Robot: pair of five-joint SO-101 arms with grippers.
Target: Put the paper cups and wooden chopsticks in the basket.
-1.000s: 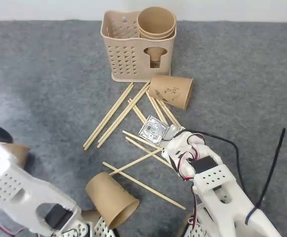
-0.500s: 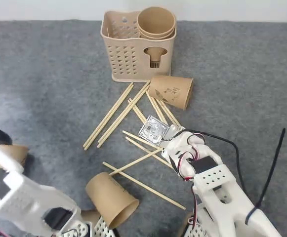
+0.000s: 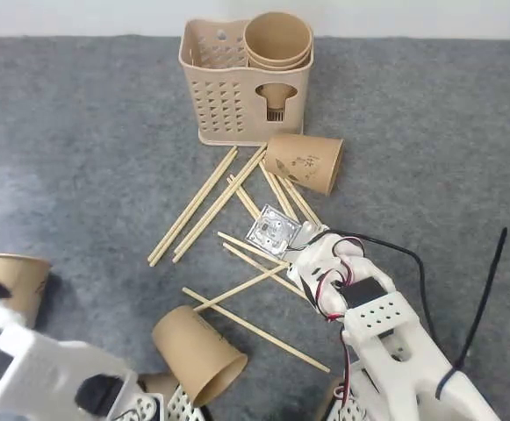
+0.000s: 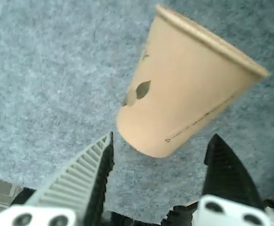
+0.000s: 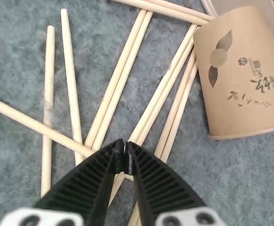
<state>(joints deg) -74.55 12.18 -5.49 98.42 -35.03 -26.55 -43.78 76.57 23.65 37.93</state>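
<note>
Leftmost, a paper cup (image 3: 13,279) rests on the grey carpet (image 3: 88,158). The left gripper (image 4: 162,140) faces its base with jaws spread wide, holding nothing. Grabbing this cup looks like the step in hand, so the next move calls for advancing until the fingers straddle its wall, then closing. Further right, another cup (image 3: 197,355) lies among scattered chopsticks (image 3: 204,206). The basket (image 3: 224,105) holds stacked cups (image 3: 277,39). The right gripper (image 5: 125,155) hangs over the chopsticks, pinched together on nothing.
</note>
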